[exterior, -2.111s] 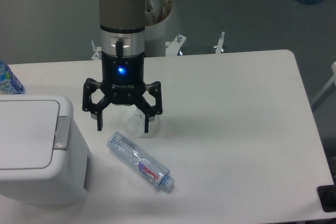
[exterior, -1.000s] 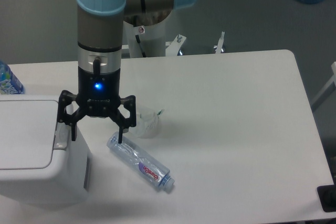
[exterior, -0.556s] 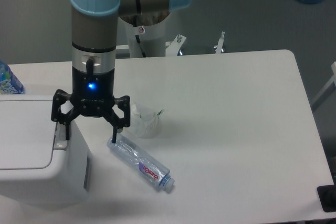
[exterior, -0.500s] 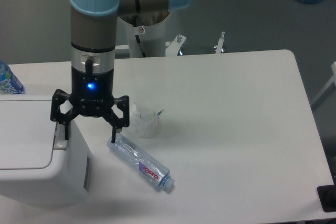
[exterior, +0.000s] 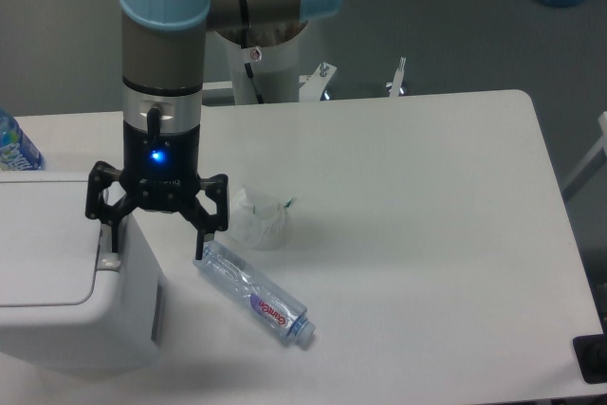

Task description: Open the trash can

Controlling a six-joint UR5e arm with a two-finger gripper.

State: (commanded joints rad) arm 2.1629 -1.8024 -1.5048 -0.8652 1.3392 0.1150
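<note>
The pincer hangs wide open and empty over the trash can's grey tab, so it likely needs to push down next.

The arm is built from grey metal tube sections joined by round housings with pale blue plastic end caps. Its wrist section is a vertical grey cylinder topped by a blue cap, ending in a bright silver ring with a short black cable plug on the front face. Below this sits the gripper, a black body carrying a lit blue indicator light and small white lettering too fine to read. Two black fingers branch from the body on open linkage bars. The white base column behind bears a small red-marked label.
</note>
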